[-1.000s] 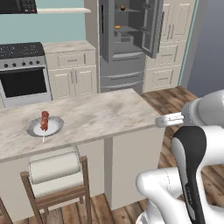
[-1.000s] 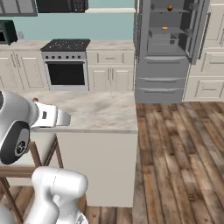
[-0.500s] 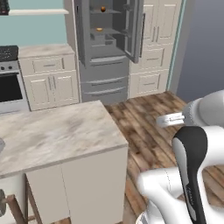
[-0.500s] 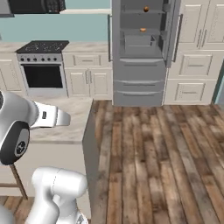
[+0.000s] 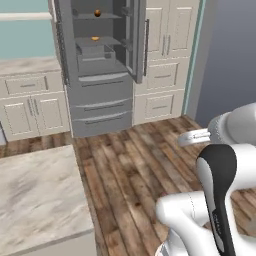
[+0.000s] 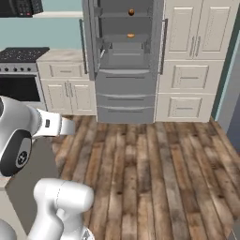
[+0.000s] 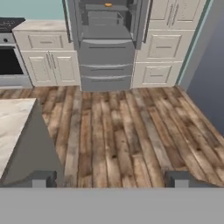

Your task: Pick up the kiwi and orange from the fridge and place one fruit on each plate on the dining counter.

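The grey fridge (image 5: 102,75) (image 6: 125,70) (image 7: 107,35) stands open at the far wall. On its upper shelf sits the kiwi (image 5: 97,13) (image 6: 131,12), a small round orange-brown ball. The plates are out of view. A corner of the beige marble dining counter (image 5: 35,195) (image 7: 11,120) lies to the left. My gripper (image 7: 110,179) is open over the wood floor, far from the fridge, with nothing between its fingertips (image 7: 43,178).
The orange, a flat, paler disc (image 5: 95,38) (image 6: 131,35) (image 7: 108,4), lies on the shelf below the kiwi. White cabinets (image 6: 190,70) flank the fridge, and a stove (image 6: 18,79) stands at the left. Wood floor (image 6: 150,168) stretches between me and the fridge.
The whole picture has shifted: the base has driven toward the fridge, which now looks larger and centred. The counter has slid off to the left. The gripper has stayed open.
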Controlling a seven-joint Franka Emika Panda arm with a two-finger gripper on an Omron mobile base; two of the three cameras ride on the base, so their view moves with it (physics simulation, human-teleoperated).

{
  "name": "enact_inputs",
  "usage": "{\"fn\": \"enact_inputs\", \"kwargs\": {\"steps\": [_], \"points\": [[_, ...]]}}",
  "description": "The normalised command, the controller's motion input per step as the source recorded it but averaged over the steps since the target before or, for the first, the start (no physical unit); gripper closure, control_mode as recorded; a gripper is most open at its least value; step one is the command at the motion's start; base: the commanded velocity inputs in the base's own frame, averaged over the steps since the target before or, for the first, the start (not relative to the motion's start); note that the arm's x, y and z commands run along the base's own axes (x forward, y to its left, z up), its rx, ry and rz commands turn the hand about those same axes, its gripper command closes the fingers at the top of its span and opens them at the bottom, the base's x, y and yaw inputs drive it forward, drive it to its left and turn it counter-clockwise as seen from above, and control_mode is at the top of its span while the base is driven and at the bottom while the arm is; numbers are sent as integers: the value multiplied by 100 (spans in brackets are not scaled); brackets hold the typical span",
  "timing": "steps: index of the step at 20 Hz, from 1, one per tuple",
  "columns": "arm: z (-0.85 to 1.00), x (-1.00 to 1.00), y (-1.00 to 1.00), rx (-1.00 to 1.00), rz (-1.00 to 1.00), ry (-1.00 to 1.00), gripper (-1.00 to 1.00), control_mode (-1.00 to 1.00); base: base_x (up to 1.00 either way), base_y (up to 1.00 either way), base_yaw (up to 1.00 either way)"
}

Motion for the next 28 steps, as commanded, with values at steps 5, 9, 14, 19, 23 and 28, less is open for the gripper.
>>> {"fn": "enact_inputs", "kwargs": {"steps": [5,9,14,19,23,28], "points": [[0,0,0,0,0,0,-100,100,100,-65,13],[0,0,0,0,0,0,-100,100,100,-14,16],[0,0,0,0,0,0,-100,100,100,0,18],[0,0,0,0,0,0,-100,100,100,-1,17],[0,0,0,0,0,0,-100,100,100,-5,16],[0,0,0,0,0,0,-100,100,100,-13,12]]}}
